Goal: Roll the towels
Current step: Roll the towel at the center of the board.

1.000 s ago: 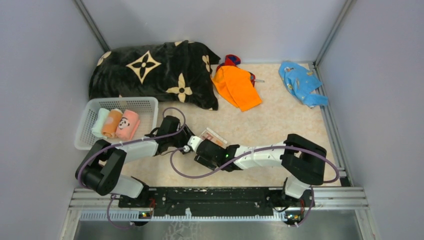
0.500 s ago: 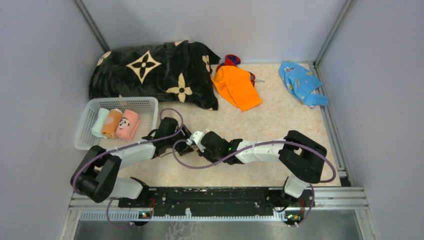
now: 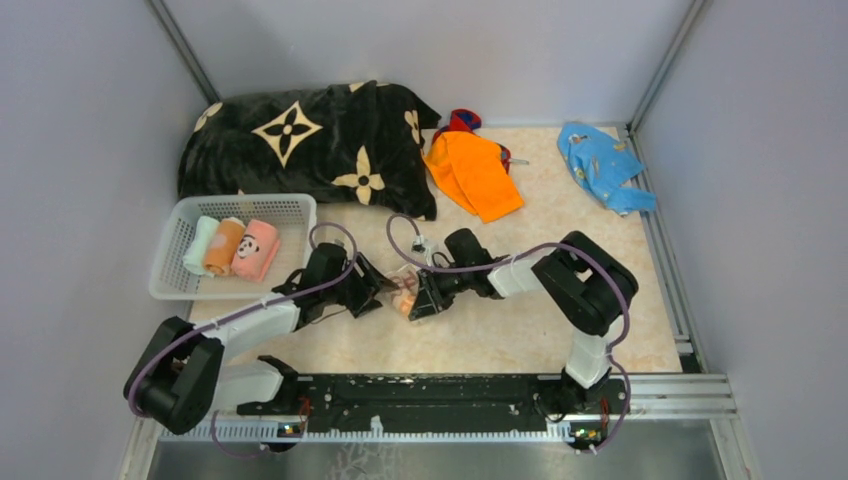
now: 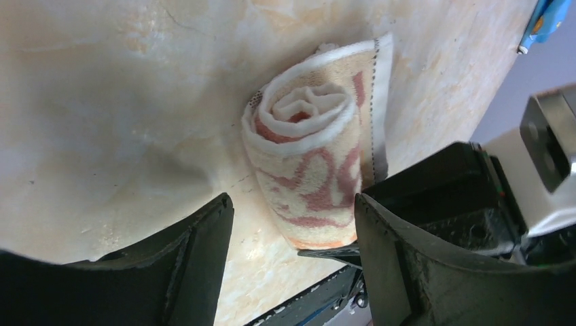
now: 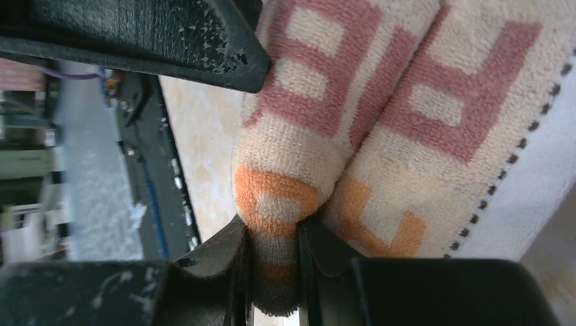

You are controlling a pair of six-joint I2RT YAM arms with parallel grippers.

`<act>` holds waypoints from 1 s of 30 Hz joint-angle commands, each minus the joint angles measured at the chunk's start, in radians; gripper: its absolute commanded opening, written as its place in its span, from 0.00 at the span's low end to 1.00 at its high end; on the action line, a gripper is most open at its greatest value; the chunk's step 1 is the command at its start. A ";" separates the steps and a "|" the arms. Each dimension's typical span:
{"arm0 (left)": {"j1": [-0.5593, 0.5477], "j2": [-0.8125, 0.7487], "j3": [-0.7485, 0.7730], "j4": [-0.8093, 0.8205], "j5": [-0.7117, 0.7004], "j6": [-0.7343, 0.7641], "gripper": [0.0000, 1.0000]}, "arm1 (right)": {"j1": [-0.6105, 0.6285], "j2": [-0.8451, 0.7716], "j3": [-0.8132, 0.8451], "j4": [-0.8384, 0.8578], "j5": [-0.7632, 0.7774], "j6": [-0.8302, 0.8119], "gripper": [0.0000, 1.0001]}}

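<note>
A beige towel with a red and orange pattern lies rolled on the table between the two grippers. In the left wrist view the roll shows its spiral end. My left gripper is open, and the roll's near end reaches in between the fingers, close to the right one. My right gripper is shut on an outer fold of the roll and pinches its orange-striped edge. In the top view my left gripper and my right gripper face each other across the roll.
A white basket at the left holds a pale green, an orange and a pink panda roll. A black pillow lies behind it. An orange towel, a red-and-teal one and a blue cloth lie at the back.
My right arm swung away from the near edge, turned toward the towel and its gripper shut on the towel's fold. My left gripper opened wider and drew back a little to the left.
</note>
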 commanded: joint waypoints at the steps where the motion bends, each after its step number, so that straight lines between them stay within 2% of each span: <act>1: -0.003 0.057 -0.008 0.084 0.042 -0.023 0.72 | -0.070 0.106 -0.044 0.188 -0.274 0.220 0.09; 3: -0.003 0.096 0.007 0.097 0.046 -0.020 0.71 | -0.096 0.136 -0.072 0.317 -0.310 0.312 0.09; 5: -0.003 0.136 0.024 0.100 0.046 -0.011 0.69 | -0.110 0.153 -0.087 0.352 -0.308 0.356 0.10; 8: -0.003 0.194 0.043 0.085 0.049 -0.015 0.67 | -0.113 0.139 -0.085 0.283 -0.259 0.329 0.14; 13: -0.003 0.258 0.050 0.048 0.037 -0.026 0.65 | -0.112 0.029 -0.077 0.070 -0.104 0.209 0.36; 17: -0.003 0.263 0.051 0.016 0.012 -0.016 0.63 | -0.095 -0.100 -0.070 -0.128 0.101 0.119 0.56; 20: -0.004 0.269 0.062 -0.011 -0.005 -0.004 0.63 | -0.053 -0.228 -0.045 -0.262 0.286 0.051 0.65; 25: -0.009 0.290 0.080 -0.029 -0.012 0.002 0.63 | 0.089 -0.350 0.038 -0.431 0.651 -0.055 0.68; 30: -0.018 0.299 0.094 -0.049 -0.025 0.008 0.63 | 0.238 -0.368 0.107 -0.461 0.917 -0.150 0.68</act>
